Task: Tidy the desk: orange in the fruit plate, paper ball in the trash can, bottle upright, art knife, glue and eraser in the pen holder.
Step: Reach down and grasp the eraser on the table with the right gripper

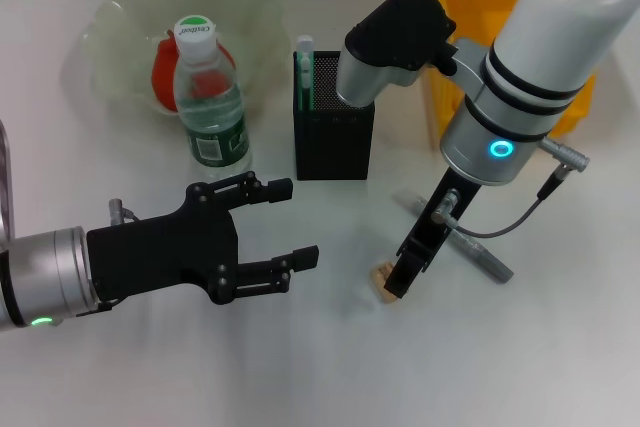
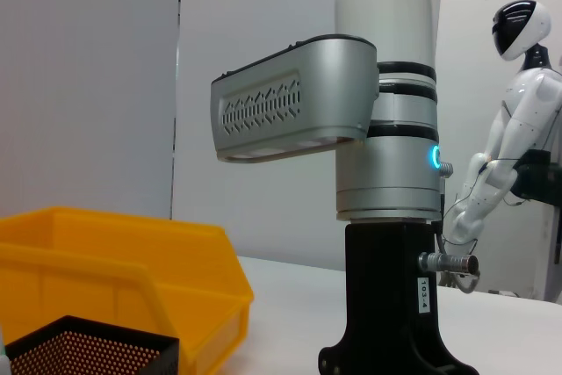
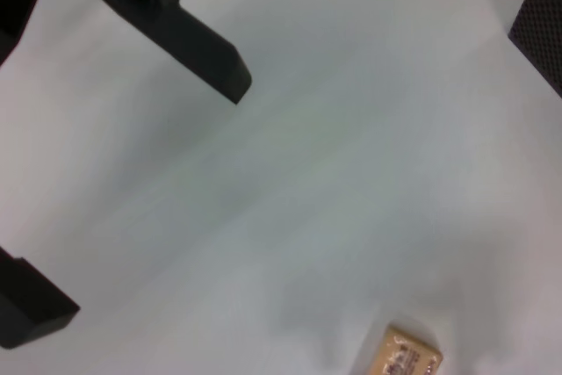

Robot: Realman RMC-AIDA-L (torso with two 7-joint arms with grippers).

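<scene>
The orange (image 1: 165,72) lies in the pale green fruit plate (image 1: 120,7), partly hidden by the upright bottle (image 1: 210,97) on the white desk (image 1: 300,367). The mint-green art knife (image 1: 305,72) stands in the black mesh pen holder (image 1: 335,137). The tan eraser (image 1: 381,273) lies on the desk, also in the right wrist view (image 3: 404,353). The grey glue (image 1: 482,256) lies just right of it. My right gripper (image 1: 398,282) points down, right beside the eraser. My left gripper (image 1: 300,222) is open and empty, low at the front left. The paper ball is out of view.
The yellow trash can (image 1: 465,7) stands at the back right behind my right arm, also in the left wrist view (image 2: 114,278) with the pen holder's rim (image 2: 88,349). The left gripper's fingers (image 3: 176,28) show in the right wrist view.
</scene>
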